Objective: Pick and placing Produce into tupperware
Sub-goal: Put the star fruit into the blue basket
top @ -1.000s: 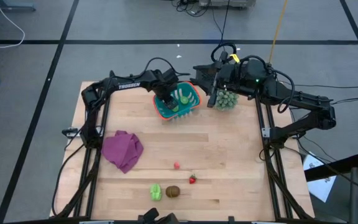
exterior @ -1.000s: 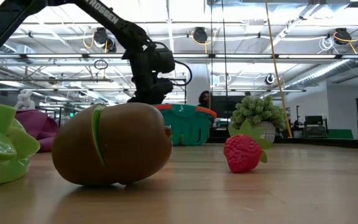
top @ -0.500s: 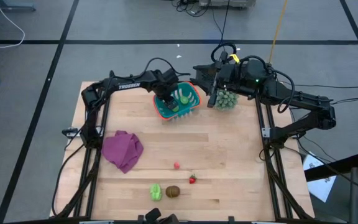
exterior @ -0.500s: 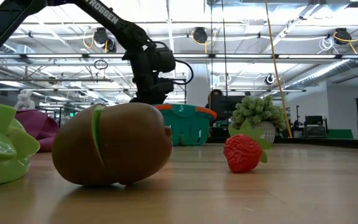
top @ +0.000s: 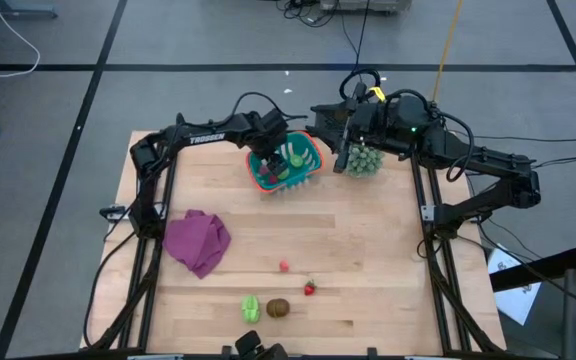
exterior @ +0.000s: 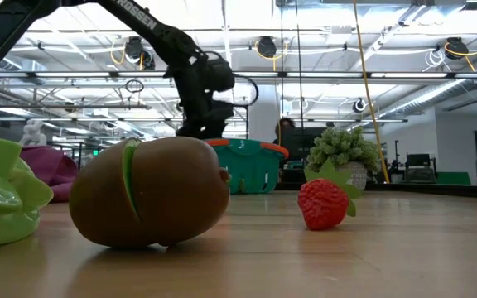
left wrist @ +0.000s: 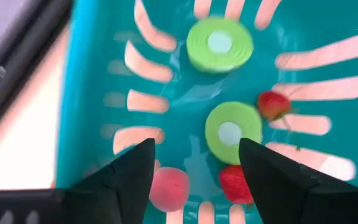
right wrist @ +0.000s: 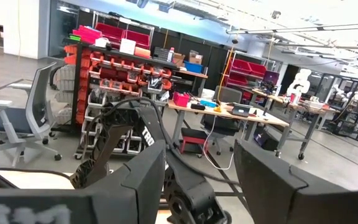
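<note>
Directly above tupperware (top: 309, 158): left gripper (left wrist: 194, 171), parted.

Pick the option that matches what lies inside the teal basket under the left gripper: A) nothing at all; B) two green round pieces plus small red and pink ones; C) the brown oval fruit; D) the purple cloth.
B: the left wrist view looks down into the teal basket and shows two green round pieces, red pieces and a pink one.
</note>
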